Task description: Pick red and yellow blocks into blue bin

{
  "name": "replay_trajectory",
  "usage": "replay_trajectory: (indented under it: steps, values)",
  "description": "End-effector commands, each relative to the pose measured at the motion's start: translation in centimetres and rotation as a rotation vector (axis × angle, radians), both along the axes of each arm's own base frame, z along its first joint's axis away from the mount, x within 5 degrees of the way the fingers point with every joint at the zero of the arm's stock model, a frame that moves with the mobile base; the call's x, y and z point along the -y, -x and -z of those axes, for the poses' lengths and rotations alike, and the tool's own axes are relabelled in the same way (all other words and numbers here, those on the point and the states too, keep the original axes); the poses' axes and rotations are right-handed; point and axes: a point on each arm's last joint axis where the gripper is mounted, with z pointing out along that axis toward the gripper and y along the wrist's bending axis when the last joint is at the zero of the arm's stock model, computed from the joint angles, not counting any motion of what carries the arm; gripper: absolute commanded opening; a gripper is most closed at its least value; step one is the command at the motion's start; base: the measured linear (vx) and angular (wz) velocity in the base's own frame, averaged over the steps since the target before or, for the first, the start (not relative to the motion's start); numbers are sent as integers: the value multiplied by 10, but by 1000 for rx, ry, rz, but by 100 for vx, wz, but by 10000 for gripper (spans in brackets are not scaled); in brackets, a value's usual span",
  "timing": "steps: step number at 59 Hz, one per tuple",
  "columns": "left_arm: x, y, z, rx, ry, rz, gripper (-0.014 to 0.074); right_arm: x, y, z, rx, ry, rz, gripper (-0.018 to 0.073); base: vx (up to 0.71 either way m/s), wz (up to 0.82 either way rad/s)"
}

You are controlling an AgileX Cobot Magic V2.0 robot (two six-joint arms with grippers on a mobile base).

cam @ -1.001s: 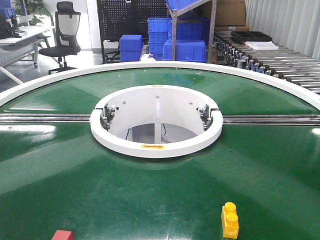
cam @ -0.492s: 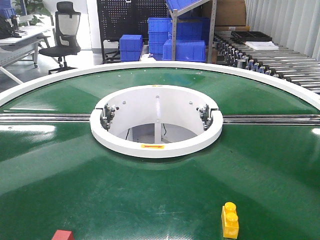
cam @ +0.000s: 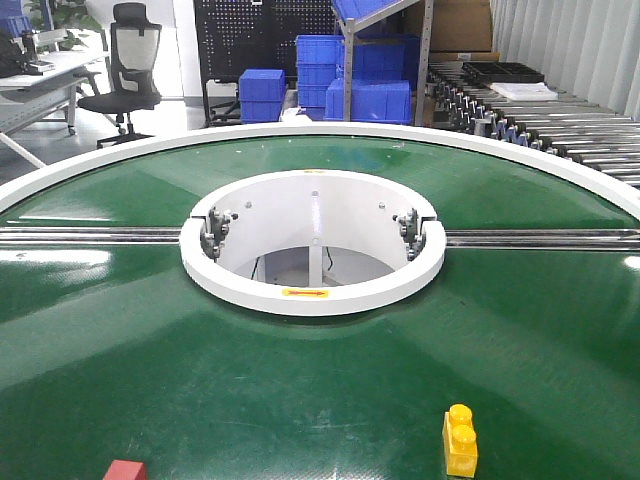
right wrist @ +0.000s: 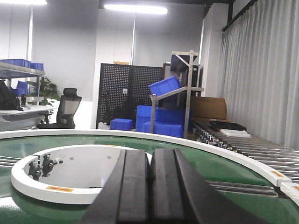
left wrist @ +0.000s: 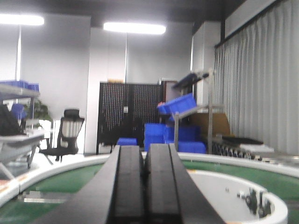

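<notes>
My left tool (left wrist: 145,154) is pressed together, its two black fingers (left wrist: 128,186) lying side by side with only a thin seam between them and nothing pinched. It points out over the round green desk (cam: 300,380) toward the white ring (cam: 312,292) at its middle. My right tool (right wrist: 150,158) is the same, fingers flat against each other and holding nothing, with the white ring off to its left in the right wrist view. The yellow block (cam: 460,441) lies on the desk near the lower edge of the front view, right of centre, its two round studs up and its long side running away from the camera. The red block (cam: 125,470) sits on the desk well apart from it, at the lower left, cut off by the frame's edge so only its top shows. Nothing touches either block. A metal rail (cam: 90,237) crosses the desk on either side of the ring. Beyond the desk stand stacked blue crates (cam: 365,100), an office chair (cam: 125,65) and a roller conveyor (cam: 560,125).
</notes>
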Motion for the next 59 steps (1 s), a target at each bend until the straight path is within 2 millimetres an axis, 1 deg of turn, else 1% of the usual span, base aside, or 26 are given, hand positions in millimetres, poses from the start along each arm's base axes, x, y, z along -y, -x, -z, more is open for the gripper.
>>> replay_trajectory:
  steps: [1, 6, 8, 12, 20, 24, 31, 35, 45, 48, 51, 55, 59]
  values:
    - [0, 9, -32, 1, 8, 6, 6, 1, 3, -35, -8, 33, 17, -10, 0, 0]
    - [0, 4, -49, -130, -19, -3, 6, 1, -7, -48, -137, 35, 24, -10, 0, 0]
    - [0, 0, -53, -188, -30, -5, 6, 1, -11, -52, -186, 31, 24, -10, 0, 0]
    - [0, -11, -55, -313, -47, -6, 6, 0, -25, -52, -311, 17, 17, -10, 0, 0]
    - [1, -34, -41, -521, -53, 0, 6, -2, -53, -35, -533, 9, 11, -10, 0, 0]
    - [1, -42, -34, -601, -54, 3, 6, -3, -66, -26, -632, 15, 14, -10, 0, 0]
    - [1, -51, -24, -725, -55, 7, 6, -4, -83, -12, -767, 24, 17, -10, 0, 0]
    - [1, -52, -21, -765, -55, 9, 6, -4, -91, -6, -820, 27, 18, -10, 0, 0]
    - [1, -52, -21, -763, -38, 9, 12, -5, -106, 7, -919, 47, 19, 1, 0, 0]
    - [1, -52, -20, -773, -23, 9, 31, -5, -110, 10, -942, 47, 19, 19, 0, 0]
    - [1, -52, -19, -786, -20, 10, 67, -5, -112, 13, -957, 46, 18, 59, 0, 0]
    - [1, -54, -17, -809, -20, 10, 147, -6, -115, 16, -978, 45, 17, 137, 0, 0]
    - [1, -56, -16, -820, -21, 10, 258, -6, -118, 19, -997, 40, 15, 235, 0, 0]
